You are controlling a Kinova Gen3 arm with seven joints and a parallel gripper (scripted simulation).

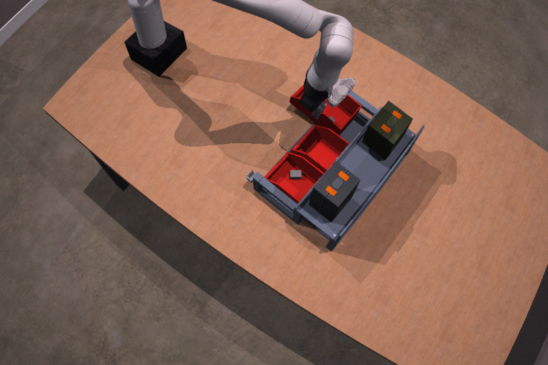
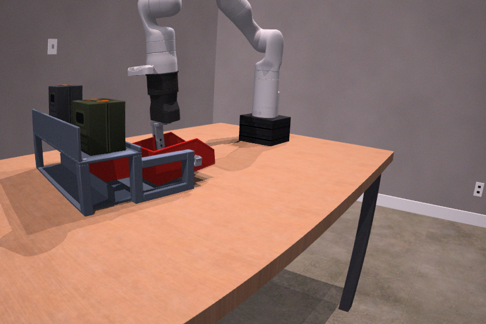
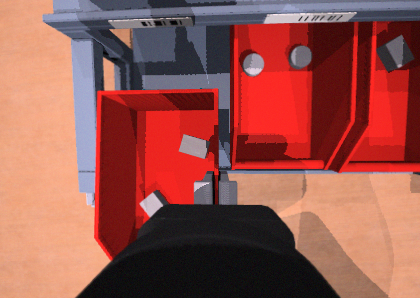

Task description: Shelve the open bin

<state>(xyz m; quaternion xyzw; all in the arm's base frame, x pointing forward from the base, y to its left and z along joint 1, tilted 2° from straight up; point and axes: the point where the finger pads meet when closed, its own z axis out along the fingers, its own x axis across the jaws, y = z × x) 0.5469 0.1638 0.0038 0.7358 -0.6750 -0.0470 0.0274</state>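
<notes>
The red open bin [image 3: 155, 167] sits at the left end of the grey shelf [image 1: 340, 166], its back part in the gap and its open front sticking out past the front lip. Two grey parts [image 3: 194, 146] lie inside it. My gripper [image 3: 216, 182] is shut on the bin's right side wall near the front; it also shows in the top view [image 1: 319, 110] and in the exterior view [image 2: 159, 139]. Two more red bins [image 1: 319, 144] [image 1: 294, 175] fill the rest of the row, open fronts facing out. The held bin also shows in the exterior view [image 2: 176, 151].
A green box [image 1: 388, 128] and a black box [image 1: 334, 192] stand on the shelf's upper board, the green one just behind the gap. The neighbouring bin [image 3: 285, 107] is close to my fingers. The arm's black base [image 1: 155, 49] is at the table's far corner.
</notes>
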